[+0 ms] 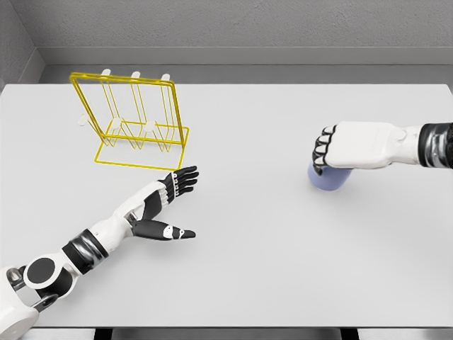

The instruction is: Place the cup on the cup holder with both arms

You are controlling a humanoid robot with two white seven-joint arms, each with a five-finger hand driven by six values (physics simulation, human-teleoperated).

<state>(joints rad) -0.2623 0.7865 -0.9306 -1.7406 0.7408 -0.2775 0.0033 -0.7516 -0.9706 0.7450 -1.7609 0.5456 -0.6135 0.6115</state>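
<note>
Background only
White tabletop (pixel 283 269) fills most of the view; grey wall (pixel 248 21) runs behind its far edge.

Left arm is extended from the lower left, forearm angled up and to the right; left hand (pixel 168 205) is held flat, fingers straightened and spread, thumb splayed outward. Right arm is reached in from the right edge; right hand (pixel 347 146) is curled, knuckles leftward.
</note>
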